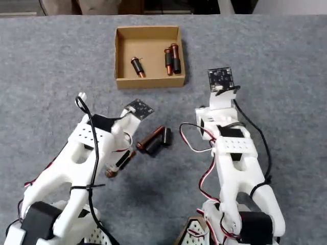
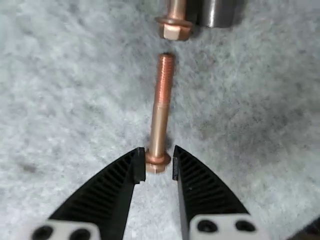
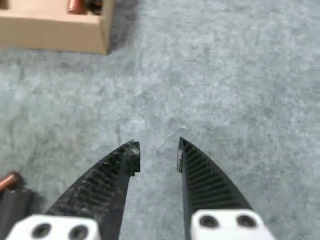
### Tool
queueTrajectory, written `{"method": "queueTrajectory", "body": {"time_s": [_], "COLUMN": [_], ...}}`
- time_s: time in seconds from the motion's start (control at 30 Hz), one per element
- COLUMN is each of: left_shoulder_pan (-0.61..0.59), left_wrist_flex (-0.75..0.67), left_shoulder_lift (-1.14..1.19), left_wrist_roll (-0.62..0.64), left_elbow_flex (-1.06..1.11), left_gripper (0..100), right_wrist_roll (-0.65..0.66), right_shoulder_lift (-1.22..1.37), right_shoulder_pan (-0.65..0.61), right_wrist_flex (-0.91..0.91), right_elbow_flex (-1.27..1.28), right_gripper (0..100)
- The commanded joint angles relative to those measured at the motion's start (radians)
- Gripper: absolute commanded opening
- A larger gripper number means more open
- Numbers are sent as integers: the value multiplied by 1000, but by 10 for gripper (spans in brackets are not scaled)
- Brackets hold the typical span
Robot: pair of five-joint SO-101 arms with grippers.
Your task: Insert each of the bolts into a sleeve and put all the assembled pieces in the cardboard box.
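High view: cardboard box [image 1: 118, 56] sits at the far side of the tabletop [image 1: 286, 61] with three assembled pieces [image 1: 172, 58] inside. Between my two arms lie a loose bolt [image 1: 149, 138] and two dark sleeves [image 1: 166, 136] just beside it. Another bolt [image 1: 111, 172] lies under my left arm, long axis diagonal, threaded end toward that cluster. Left wrist view: my left end effector [image 2: 159, 165] is nearly closed, one finger on each side of that bolt's head but not yet closed on it. The shank runs straight away from me along the tabletop, and its tip stops just short of the loose bolt's head, with a sleeve [image 2: 217, 12] beside that. Right wrist view: my right end effector [image 3: 158, 152] is part open and holds nothing, over bare tabletop. The box corner is ahead, and one sleeve end and the loose bolt's tip are off to the side. My guess: the left arm is nearer, and the thread already points roughly at the sleeves, so the move after gripping turns on lining that axis up with a bore.
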Motion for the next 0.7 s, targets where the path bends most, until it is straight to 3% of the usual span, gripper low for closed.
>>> {"method": "queueTrajectory", "body": {"time_s": [0.0, 0.23, 0.43, 0.53, 0.67], "left_shoulder_pan": [14, -35, -37, -28, -28], "left_wrist_flex": [-60, -212, -219, -226, -212], "left_shoulder_lift": [2, 19, 140, 166, 166], "left_wrist_roll": [-5, -6, -6, -8, -69], "left_elbow_flex": [38, 150, 107, 78, 44], "left_gripper": [103, 104, 98, 8, 16], "right_wrist_roll": [-11, -11, -11, -11, -11], "right_shoulder_lift": [-22, -22, -22, -22, -22], "right_shoulder_pan": [16, 15, 13, 13, 13], "right_wrist_flex": [-29, -32, -32, -32, -32], "right_elbow_flex": [-1, -1, -1, -1, -1], "right_gripper": [124, 124, 124, 124, 124]}}
